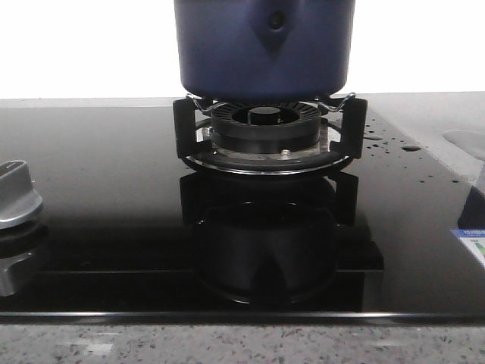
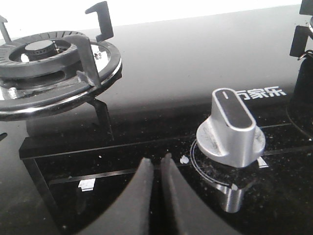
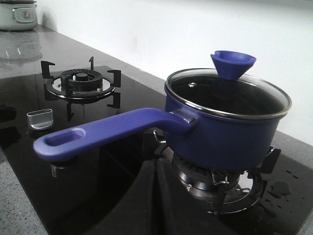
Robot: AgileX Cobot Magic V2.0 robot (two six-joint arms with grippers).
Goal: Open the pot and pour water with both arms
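White Chinese lettering (image 2: 259, 93) marks the black glass hob (image 2: 195, 73) near its knob (image 2: 231, 130).

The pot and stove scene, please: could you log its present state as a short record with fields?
pot: the pot sits on the burner
lid: glass lid on, blue knob upright
handle: long blue handle, ungrasped
left gripper: left gripper shut, near stove dial
right gripper: right gripper shut, below the handle
spills: water droplets on cooktop
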